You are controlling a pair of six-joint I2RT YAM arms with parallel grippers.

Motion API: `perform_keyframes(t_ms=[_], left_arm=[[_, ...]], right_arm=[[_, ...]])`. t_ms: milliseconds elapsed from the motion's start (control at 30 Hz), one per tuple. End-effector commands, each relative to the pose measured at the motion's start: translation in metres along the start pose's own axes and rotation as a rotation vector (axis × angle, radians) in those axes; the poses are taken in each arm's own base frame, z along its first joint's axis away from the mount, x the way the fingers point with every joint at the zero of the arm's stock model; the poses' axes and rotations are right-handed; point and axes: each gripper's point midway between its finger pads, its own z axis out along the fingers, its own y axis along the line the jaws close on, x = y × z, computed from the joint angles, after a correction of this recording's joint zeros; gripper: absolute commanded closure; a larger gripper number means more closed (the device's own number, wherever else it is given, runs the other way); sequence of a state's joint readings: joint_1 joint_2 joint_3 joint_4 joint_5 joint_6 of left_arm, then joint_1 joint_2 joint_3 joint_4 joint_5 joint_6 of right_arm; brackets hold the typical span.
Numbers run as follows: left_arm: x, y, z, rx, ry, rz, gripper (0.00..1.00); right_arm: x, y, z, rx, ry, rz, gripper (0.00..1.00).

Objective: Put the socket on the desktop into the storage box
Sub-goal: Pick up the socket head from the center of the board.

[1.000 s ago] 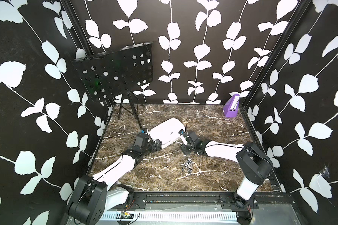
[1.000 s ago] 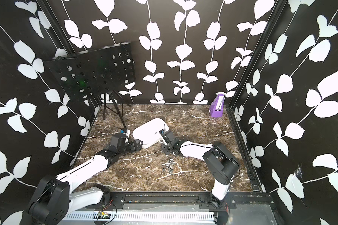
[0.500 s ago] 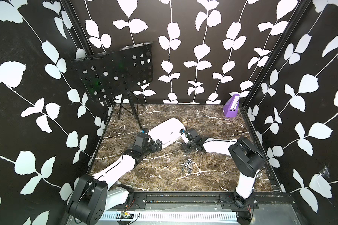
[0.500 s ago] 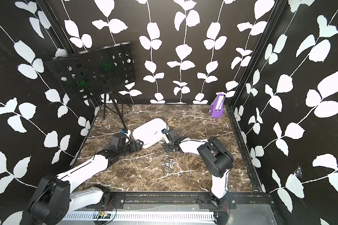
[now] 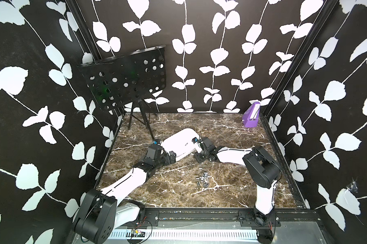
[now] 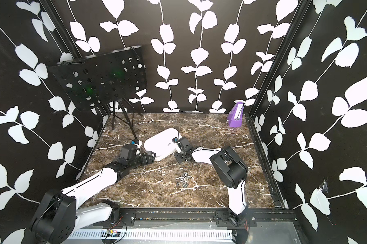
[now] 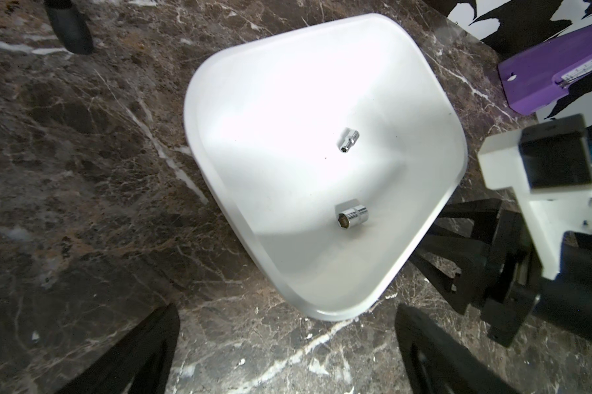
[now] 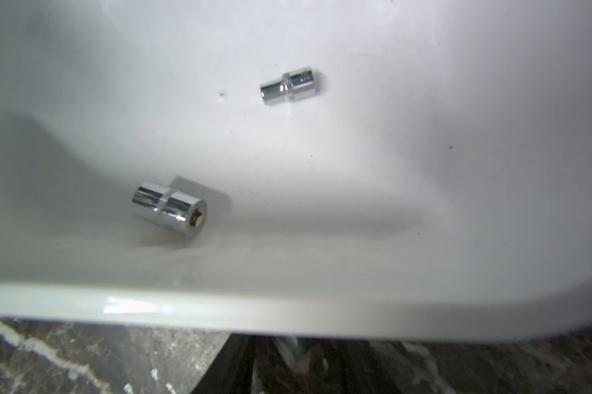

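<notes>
Desktop: we are seeing dark-brown marble with white veins, carrying everything listed below.
Storage box: white, shallow and round-cornered. It is sitting near the middle of the desktop, turned at an angle, between the ends of the 2 arms.
Large socket: chrome, lying on its side inside the storage box, near the wall facing the right gripper. We are seeing a hex opening at 1 end.
Small socket: chrome and stepped, also lying on its side on the box floor, apart from the large socket.
Loose sockets: a small chrome cluster is lying on the desktop toward the front edge, well apart from the box. We are not managing to count them.
Left gripper: its jaws are standing wide apart and holding nothing, with a corner of the box lying just ahead of the tips.
Right gripper: it is lying low beside the box's wall. We are seeing its 2 fingers parted with another chrome socket between them, the tips partly hidden by the rim.
Purple box: standing upright in the far right corner.
Perforated black stand: standing on a tripod at the far left.
</notes>
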State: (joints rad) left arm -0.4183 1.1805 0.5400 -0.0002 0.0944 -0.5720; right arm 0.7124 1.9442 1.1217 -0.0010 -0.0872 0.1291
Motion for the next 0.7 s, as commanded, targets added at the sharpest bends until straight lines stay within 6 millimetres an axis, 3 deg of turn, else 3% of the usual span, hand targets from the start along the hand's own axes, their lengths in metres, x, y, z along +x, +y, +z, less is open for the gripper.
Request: perform_keyframes(t_ms=[0,267,667], left_arm=[[-0.0084,-0.0088,-0.0029,0.029,-0.023,0.0,0.01],[-0.0073,-0.0089,-0.0016,0.033,-0.019,-0.008,0.01],[-0.0094,-0.0013,-0.0047,-0.01,-0.039,0.0,0.01]], right_arm=[[0.0079,0.0046,0.0091,-0.031,0.036,0.015,0.58],[0.0096,0.005,0.013,-0.035,0.062,0.015,0.61],[0.0112,0.0127,0.0116,-0.065,0.083,0.003,0.77]])
